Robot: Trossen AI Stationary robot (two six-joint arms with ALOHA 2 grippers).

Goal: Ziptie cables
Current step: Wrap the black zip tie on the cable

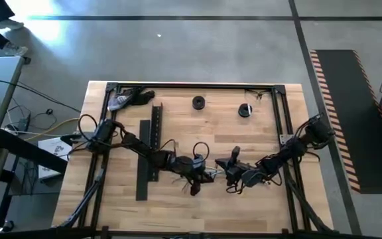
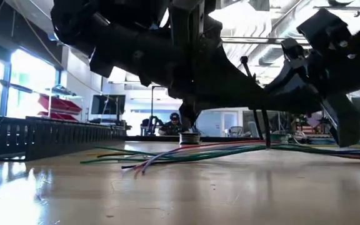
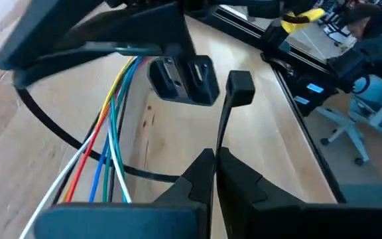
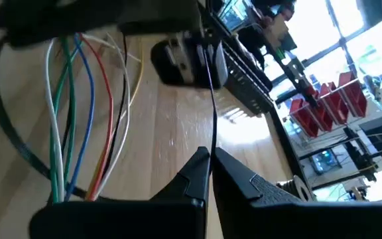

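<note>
High: left gripper (image 1: 197,174) & right gripper (image 1: 234,174) meet lower centre, over cables (image 1: 207,175).
Low: cables fan mid-frame on table (image 2: 180,194).
L wrist: fingers pressed on zip tie (image 3: 227,113), looped round wires to cinch.
R wrist: pinching tie's thin tail.

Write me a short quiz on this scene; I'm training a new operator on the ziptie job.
1. True or false: the black channel lies between the left gripper and the right gripper.
2. The left gripper's fingers are: A shut on the ziptie; B open; C shut on a reel.
3. What does the ziptie loop around?

Key: 1 false; 2 A; 3 the cables.
</note>
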